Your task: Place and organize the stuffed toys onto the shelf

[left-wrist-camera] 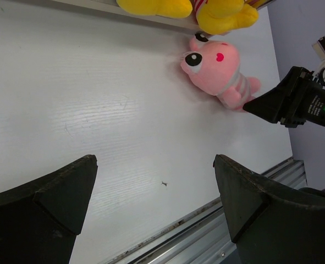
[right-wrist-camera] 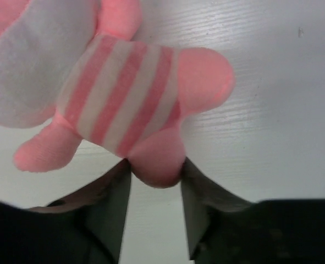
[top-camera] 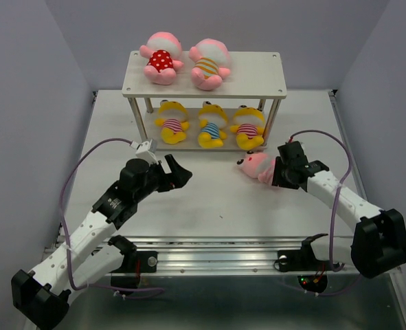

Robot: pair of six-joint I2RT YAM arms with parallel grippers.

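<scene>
right gripper (right-wrist-camera: 155, 179) clamps a leg of the pink toy (top-camera: 256, 167), lying just in front of the shelf (top-camera: 275, 88): a narrow hold for lifting. left gripper (top-camera: 177, 172) jaws apart, idle.

One stuffed toy (top-camera: 256, 167) lies on the table (top-camera: 209, 199), a foot between my right jaws and its body ahead of them. It is ahead and right of my left jaws. Beyond stands the shelf (top-camera: 271, 88), with three toys (top-camera: 211, 127) on its lower board and two toys (top-camera: 161, 60) on top.
</scene>
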